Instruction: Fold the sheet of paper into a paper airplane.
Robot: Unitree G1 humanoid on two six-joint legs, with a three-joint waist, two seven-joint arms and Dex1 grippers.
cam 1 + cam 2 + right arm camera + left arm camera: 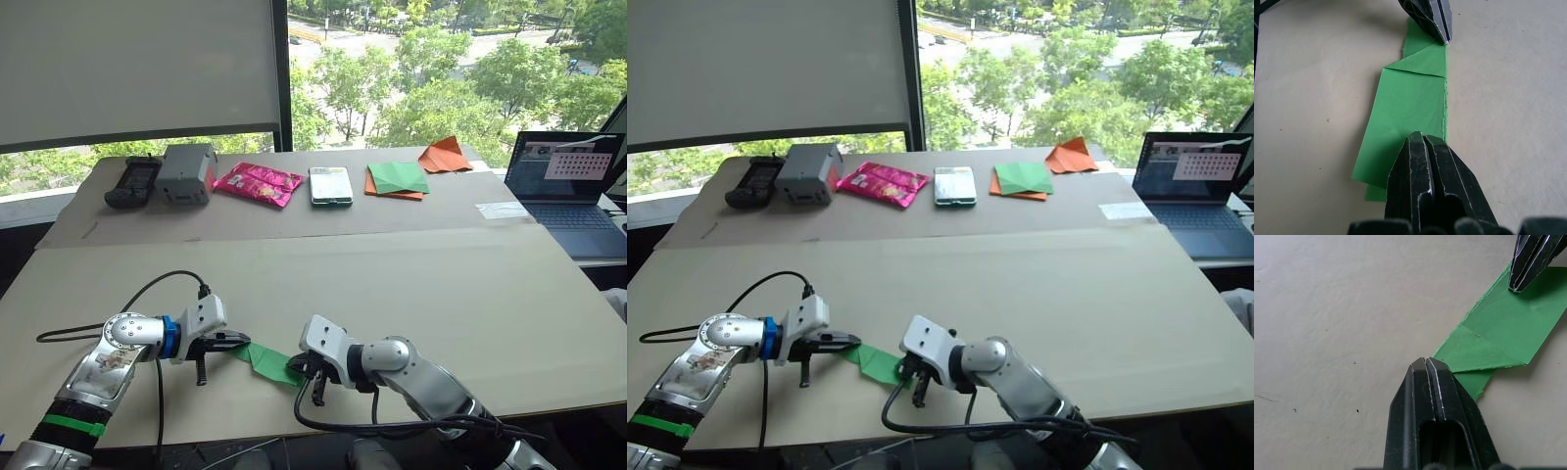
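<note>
Paper first: the sheet of paper lies folded into a narrow green strip on the near part of the surface, between your two arms. In the head views, your left end effector meets the strip's left end and your right end effector meets its right end, each from its own side.

In the left wrist view, the left end effector has its fingers pressed together, tip resting at the corner where a triangular flap crosses the strip. Whether paper is caught between the fingers you cannot tell; it looks more like a press onto the fold.

In the right wrist view, the right end effector is likewise closed, tip sitting on the near end of the strip beside its ragged long edge, with the other arm's tip at the far end.

To crease well, I judge you should keep one tip pinning the paper flat, run the other along the fold line, and keep the layered edges aligned.
</note>
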